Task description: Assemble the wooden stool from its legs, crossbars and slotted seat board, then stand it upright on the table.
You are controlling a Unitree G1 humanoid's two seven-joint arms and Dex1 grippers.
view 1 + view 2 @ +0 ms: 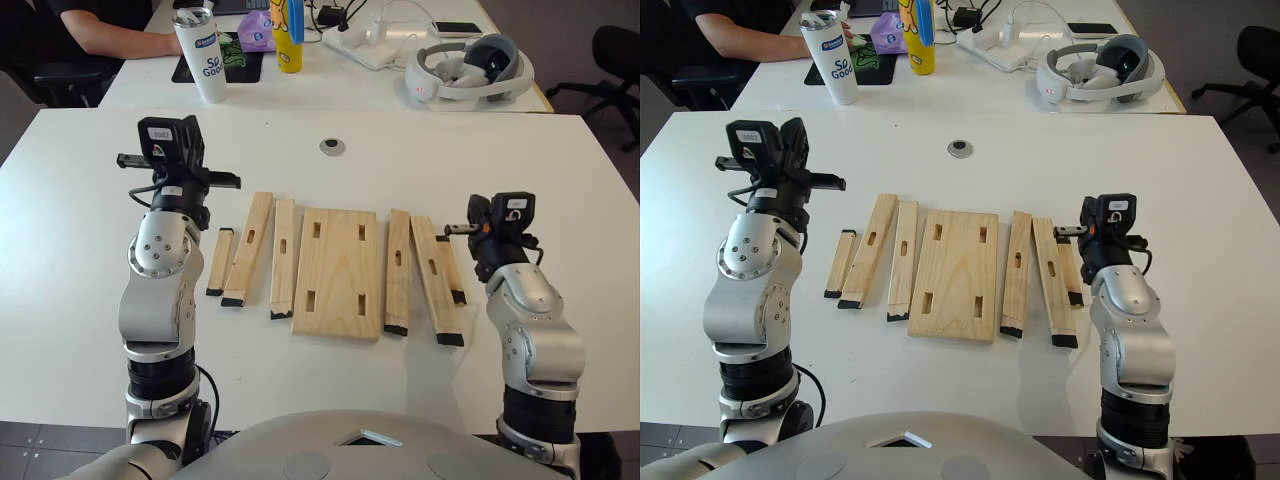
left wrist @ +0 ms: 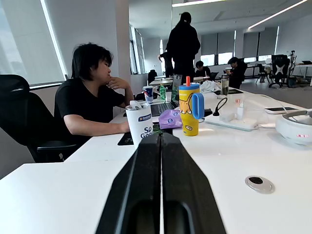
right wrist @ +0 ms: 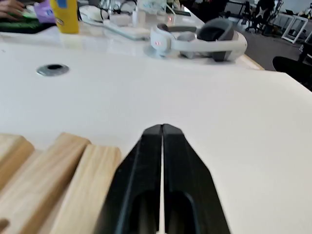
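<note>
The slotted seat board [image 1: 338, 272] lay flat on the white table [image 1: 90, 230], with legs [image 1: 283, 257] on both sides. One short crossbar [image 1: 220, 262] lay leftmost, and a second crossbar [image 1: 453, 272] was half hidden against the outermost right leg. The left gripper [image 2: 161, 136] and right gripper [image 3: 162, 127] were clenched and empty.

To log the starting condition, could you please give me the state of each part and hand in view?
Pale wooden slotted seat board: lying flat, nothing fitted.
Four wooden legs with black tips: lying flat, two each side of the board, loose.
Two short wooden crossbars: lying flat, outermost, loose.
Left hand: shut, empty.
Right hand: shut, empty.
</note>
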